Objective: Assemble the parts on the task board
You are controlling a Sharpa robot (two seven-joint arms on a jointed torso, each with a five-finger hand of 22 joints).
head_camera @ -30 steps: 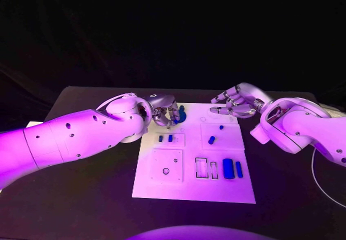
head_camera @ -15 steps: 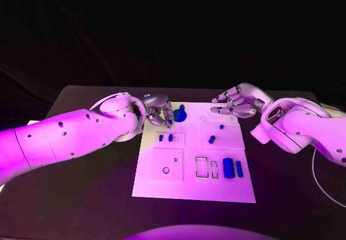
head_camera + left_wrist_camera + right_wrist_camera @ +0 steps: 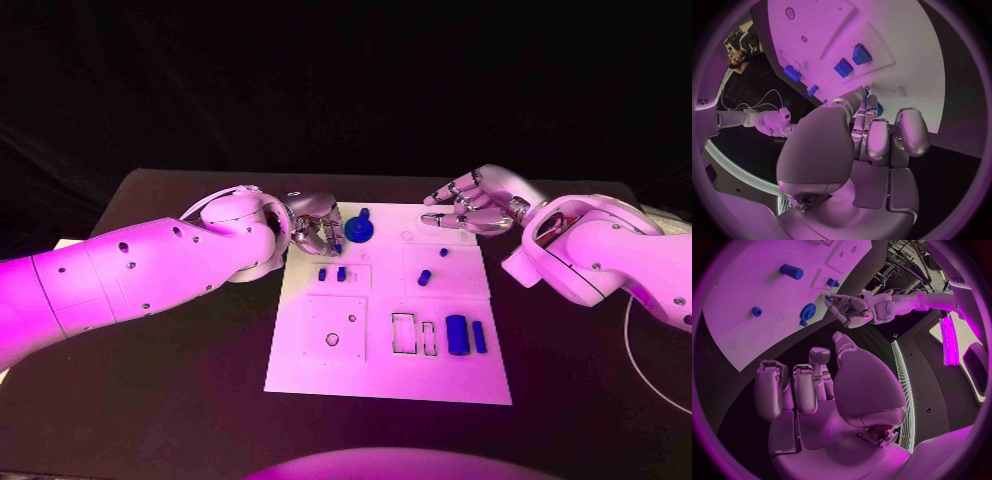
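Counter: black, matte, set against a dark backdrop that gave no further detail of the room. Task board: white plate at the counter's centre, bearing raised square panels and rectangular slots. Parts: a round blue part near the board's far edge; two small blue parts side by side on a panel below it; one small blue peg and one blue oblong part on the neighbouring panel; two long blue parts standing together at the board's right side, next to two outlined slots. Writing: none readable on the board; a few pale letters at the rim of each wrist view were too cropped to make out. Left robot hand: at the board's far-left corner, just beside the round blue part, fingers curled inward; whether anything lay between them could not be told. Right robot hand: above the counter beyond the board's far-right corner, fingers curled, nothing seen in them. Change from a second before: the left robot hand had drawn back leftward off the round blue part, which then showed whole; the right robot hand stayed where it was.
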